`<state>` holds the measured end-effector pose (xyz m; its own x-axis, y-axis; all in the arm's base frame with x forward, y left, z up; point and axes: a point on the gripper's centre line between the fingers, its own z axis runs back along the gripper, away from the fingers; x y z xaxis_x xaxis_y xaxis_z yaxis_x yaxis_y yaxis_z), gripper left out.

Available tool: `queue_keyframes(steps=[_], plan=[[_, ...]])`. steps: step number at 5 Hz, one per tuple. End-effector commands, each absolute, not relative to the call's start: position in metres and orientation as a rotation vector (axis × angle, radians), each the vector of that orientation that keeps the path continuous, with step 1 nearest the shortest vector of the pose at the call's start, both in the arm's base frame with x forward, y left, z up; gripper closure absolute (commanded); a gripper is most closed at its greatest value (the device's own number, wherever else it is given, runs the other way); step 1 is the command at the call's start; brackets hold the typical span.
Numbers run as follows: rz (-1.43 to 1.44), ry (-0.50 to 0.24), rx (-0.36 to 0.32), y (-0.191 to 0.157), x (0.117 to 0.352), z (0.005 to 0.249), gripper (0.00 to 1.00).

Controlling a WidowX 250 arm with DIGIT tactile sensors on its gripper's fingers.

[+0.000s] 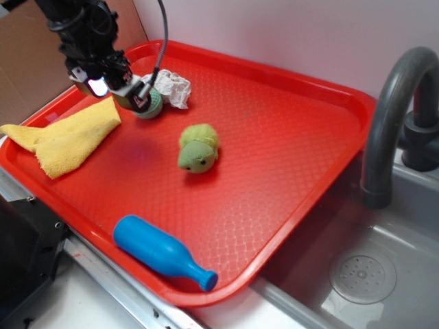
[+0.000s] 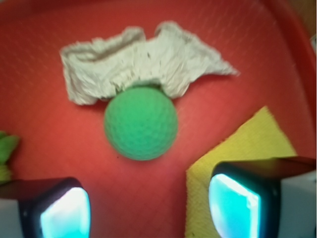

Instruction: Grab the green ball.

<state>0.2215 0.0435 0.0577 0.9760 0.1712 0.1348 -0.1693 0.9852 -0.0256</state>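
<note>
Claw (image 2: 148,208) spread wide, nothing between the pads, both pads (image 2: 64,213) lit pale blue at the bottom of the wrist view. Green ball (image 2: 141,123) lies ahead of the claw, just beyond the fingertips and roughly on the centre line, maybe a touch toward the left pad's side; not yet between the pads. Round, so no long axis to line up with, any closing direction works. Ball sits on the red tray (image 1: 288,123), its far edge touching or tucked slightly under a crumpled white cloth (image 2: 143,64) that lies directly beyond it from the claw. Yellow towel (image 2: 237,153) is under and just ahead of the right pad, near the ball but apart from it. In the exterior view the claw (image 1: 127,92) hangs low over the tray's far left corner with the ball (image 1: 149,106) right beside its tip, partly hidden by the finger; height above the tray hard to judge. Green plush creature (image 1: 198,149) is well apart, off toward the left pad's side, only a sliver visible at the wrist view's edge; blue bottle (image 1: 161,252) is far off. Judgement: the move needs a short advance forward and down so the ball sits between the pads, then close; risk is pinching the white cloth along with it.
</note>
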Motion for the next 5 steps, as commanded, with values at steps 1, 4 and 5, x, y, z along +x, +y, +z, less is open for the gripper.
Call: queue_keyframes(steps=[1,4,5], plan=[[0.159,-0.134,-0.004,0.056,0.245,0.043,0.0],[0.147,-0.098,-0.012,0.053,0.253,0.025,0.0],[0.138,-0.09,-0.01,0.053,0.256,0.021,1.0]])
